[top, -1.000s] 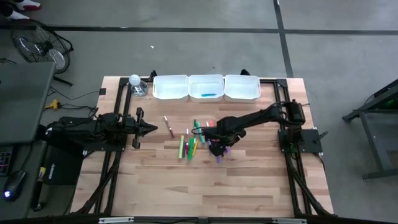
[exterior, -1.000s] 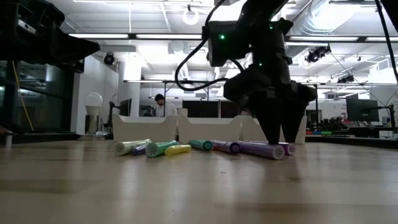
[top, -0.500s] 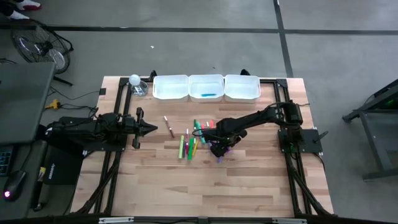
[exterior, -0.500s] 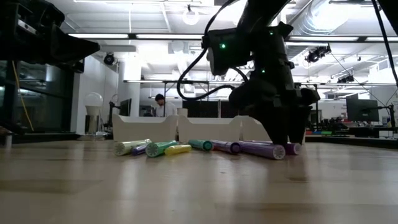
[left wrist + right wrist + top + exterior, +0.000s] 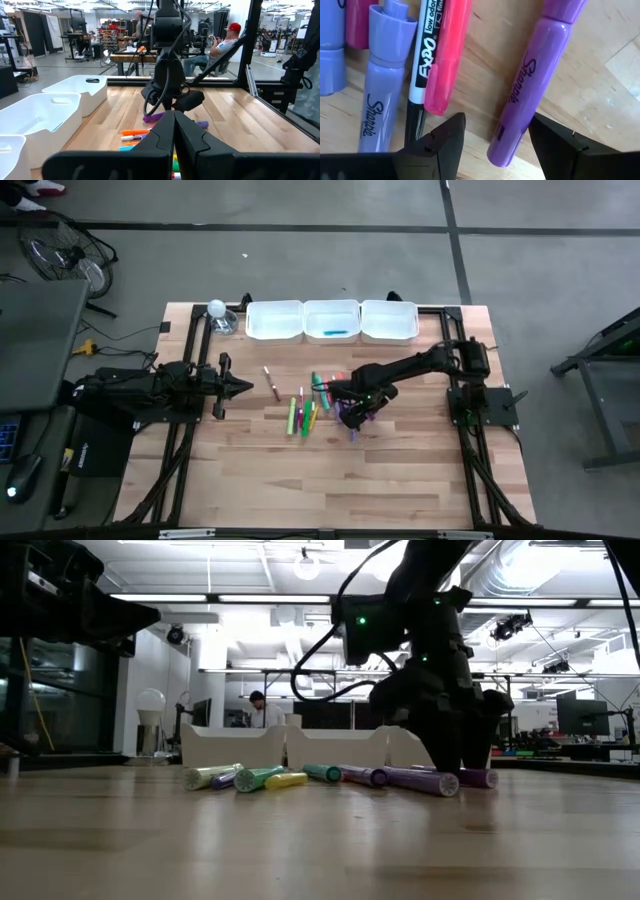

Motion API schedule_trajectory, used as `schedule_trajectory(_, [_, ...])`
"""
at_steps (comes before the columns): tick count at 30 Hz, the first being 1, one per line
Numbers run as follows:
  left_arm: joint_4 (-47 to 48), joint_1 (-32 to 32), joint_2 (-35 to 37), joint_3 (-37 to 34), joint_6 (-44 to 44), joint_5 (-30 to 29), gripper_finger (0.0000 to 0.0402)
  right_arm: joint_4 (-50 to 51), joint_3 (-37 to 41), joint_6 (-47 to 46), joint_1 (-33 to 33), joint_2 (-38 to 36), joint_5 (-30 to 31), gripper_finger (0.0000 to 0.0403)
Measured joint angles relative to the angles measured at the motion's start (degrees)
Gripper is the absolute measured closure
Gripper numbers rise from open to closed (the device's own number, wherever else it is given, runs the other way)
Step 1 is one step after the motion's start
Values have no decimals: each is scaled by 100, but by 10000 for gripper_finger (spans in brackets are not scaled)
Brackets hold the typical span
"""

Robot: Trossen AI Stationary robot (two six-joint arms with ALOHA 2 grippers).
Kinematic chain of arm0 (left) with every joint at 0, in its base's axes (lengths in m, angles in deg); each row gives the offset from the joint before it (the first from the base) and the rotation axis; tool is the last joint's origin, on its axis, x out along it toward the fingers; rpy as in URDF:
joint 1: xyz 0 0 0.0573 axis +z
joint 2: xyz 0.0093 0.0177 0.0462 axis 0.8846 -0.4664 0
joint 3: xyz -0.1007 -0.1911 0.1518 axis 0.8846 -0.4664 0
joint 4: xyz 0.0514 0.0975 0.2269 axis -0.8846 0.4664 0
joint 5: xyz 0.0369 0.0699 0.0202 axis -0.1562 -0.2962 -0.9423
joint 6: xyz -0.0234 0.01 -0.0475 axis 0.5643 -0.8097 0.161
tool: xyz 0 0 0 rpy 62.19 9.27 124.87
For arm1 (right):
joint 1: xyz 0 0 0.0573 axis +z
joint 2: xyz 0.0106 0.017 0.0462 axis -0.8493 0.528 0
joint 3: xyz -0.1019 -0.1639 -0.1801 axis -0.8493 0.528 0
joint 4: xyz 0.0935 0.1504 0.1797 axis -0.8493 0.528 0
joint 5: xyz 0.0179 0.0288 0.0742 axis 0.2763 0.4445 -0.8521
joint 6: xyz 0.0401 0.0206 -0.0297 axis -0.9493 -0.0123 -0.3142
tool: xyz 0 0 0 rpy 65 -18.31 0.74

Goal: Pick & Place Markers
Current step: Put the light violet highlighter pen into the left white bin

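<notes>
Several markers (image 5: 305,412) in green, yellow, orange, pink and purple lie flat in a loose cluster at mid-table. They also show in the low view (image 5: 260,778). My right gripper (image 5: 350,410) is open and points down, low over the cluster's right end. Its fingers stand on either side of one end of a purple marker (image 5: 525,90) without touching it. A pink marker (image 5: 445,55) and lilac markers (image 5: 382,85) lie beside it. My left gripper (image 5: 245,387) is shut and empty, hovering left of the cluster. A blue marker (image 5: 335,333) lies in the middle tray.
Three white trays (image 5: 275,320) stand in a row along the far edge. A clear bulb-like object (image 5: 218,310) sits at the far left. One brown marker (image 5: 272,383) lies apart, left of the cluster. People sit in the room beyond the table (image 5: 225,42).
My right gripper has come down a little over the right end of the marker cluster. The purple marker at my right gripper has shifted a little to the right; the other markers lie as before.
</notes>
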Motion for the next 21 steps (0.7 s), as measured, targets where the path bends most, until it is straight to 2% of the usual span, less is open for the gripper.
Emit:
schedule_trajectory(14, [0, -1, -1, 0, 1, 0, 401, -67, 11, 364, -518, 17, 65, 194])
schedule_trajectory(21, [0, 0, -1, 0, 1, -2, 401, -90, 13, 356, -543, 22, 147, 200])
